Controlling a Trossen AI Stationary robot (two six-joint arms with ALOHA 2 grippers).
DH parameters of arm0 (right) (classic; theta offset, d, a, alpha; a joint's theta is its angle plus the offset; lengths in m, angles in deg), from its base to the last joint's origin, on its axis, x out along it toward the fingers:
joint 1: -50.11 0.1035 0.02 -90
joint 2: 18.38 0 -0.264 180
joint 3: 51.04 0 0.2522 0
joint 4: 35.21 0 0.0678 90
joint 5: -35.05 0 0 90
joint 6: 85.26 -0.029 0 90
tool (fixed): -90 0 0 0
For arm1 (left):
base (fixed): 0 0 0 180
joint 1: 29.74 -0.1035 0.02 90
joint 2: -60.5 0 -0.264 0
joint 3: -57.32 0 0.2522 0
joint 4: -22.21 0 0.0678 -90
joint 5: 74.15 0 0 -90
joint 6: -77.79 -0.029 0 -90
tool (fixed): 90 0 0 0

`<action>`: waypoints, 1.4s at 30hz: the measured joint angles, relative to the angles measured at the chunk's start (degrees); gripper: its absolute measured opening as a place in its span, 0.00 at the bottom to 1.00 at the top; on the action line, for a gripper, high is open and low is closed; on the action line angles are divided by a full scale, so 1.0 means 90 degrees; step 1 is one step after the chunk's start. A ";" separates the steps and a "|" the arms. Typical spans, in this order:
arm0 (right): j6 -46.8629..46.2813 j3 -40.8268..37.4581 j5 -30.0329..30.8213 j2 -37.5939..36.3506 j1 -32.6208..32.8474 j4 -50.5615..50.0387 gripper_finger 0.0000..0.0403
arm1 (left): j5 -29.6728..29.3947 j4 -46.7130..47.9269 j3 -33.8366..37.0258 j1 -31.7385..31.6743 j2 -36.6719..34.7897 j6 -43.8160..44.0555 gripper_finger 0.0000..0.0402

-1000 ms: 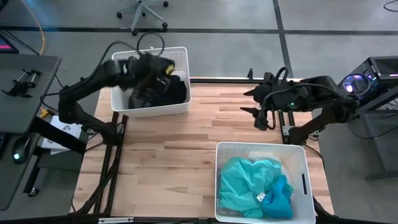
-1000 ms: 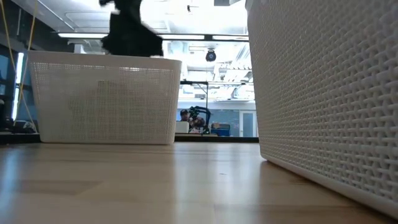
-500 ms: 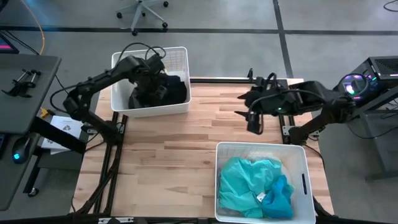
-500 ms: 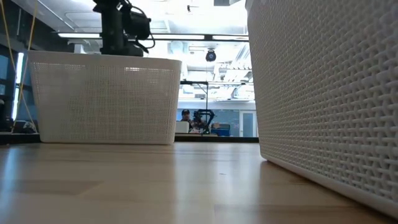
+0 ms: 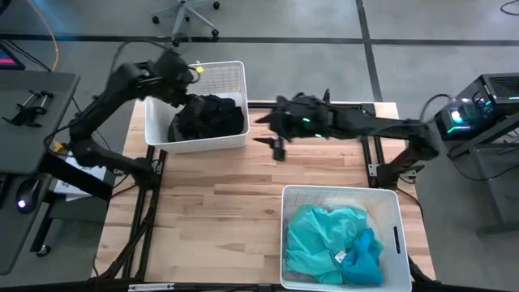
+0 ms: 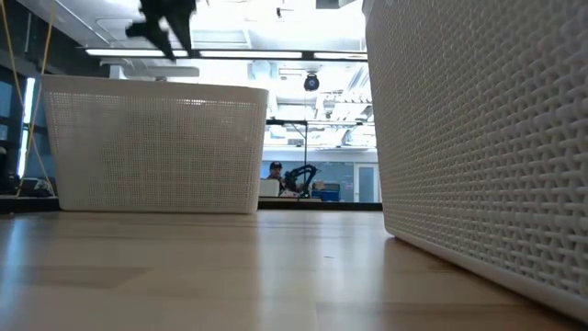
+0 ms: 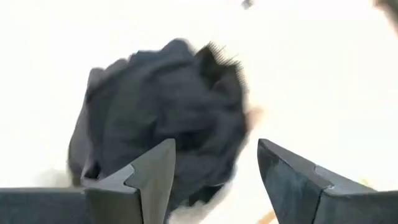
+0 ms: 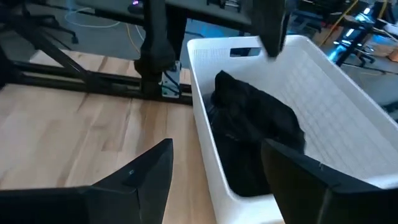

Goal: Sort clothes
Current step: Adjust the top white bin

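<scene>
A heap of black clothes (image 5: 208, 118) lies in the white bin (image 5: 229, 75) at the table's far left. My left gripper (image 5: 185, 89) hangs open above the bin's left part, and in the left wrist view the black heap (image 7: 168, 106) shows below its fingers, untouched. My right gripper (image 5: 272, 135) reaches over the table's far middle, open with nothing in it, and points at that bin (image 8: 323, 81) and the black clothes (image 8: 255, 124). Turquoise clothes (image 5: 324, 235) and a bright blue piece (image 5: 365, 253) lie in the near right bin (image 5: 396, 203).
In the low view the far bin's mesh wall (image 6: 156, 147) stands at the left and the near bin's wall (image 6: 478, 138) fills the right. Bare wooden table top (image 5: 211, 211) lies between the two bins. A black frame rail (image 5: 357, 104) runs along the table's far edge.
My left gripper has opened and let go of a black garment, which has dropped onto the heap in the far bin; the gripper has then risen and drawn toward the bin's left side. My right gripper has swung toward the table's left, nearer the far bin, and stayed open.
</scene>
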 joint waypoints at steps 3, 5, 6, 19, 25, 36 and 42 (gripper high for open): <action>0.0207 0.0200 -0.0269 0.0687 -0.0235 0.0384 0.57 | -0.0024 -0.0310 -0.0016 0.0343 -0.0523 0.0021 0.53; 0.0233 0.0415 -0.0277 0.1107 -0.0346 0.0423 0.57 | -0.0040 -0.0446 -0.0016 0.0566 -0.0810 0.0046 0.53; 0.0220 0.0538 -0.0283 0.1308 -0.0394 0.0412 0.57 | -0.0049 -0.0509 -0.0016 0.0671 -0.0943 0.0045 0.53; 0.0223 0.2309 -0.1092 0.3344 -0.0712 -0.0973 0.41 | -0.0547 -0.0626 -0.0013 0.1493 -0.1527 0.0095 0.53; 0.0064 0.2727 -0.0963 0.3703 -0.0731 -0.1503 0.26 | -0.0990 -0.0624 -0.0012 0.1641 -0.1435 0.0197 0.53; -0.0801 0.3668 -0.1219 0.3693 -0.0684 -0.2795 0.02 | -0.1222 -0.0611 -0.0012 0.1655 -0.1409 0.0373 0.53; -0.1349 0.3758 -0.1192 0.3708 -0.0383 -0.2615 0.01 | -0.1356 -0.0611 -0.0010 0.1653 -0.1407 0.0386 0.53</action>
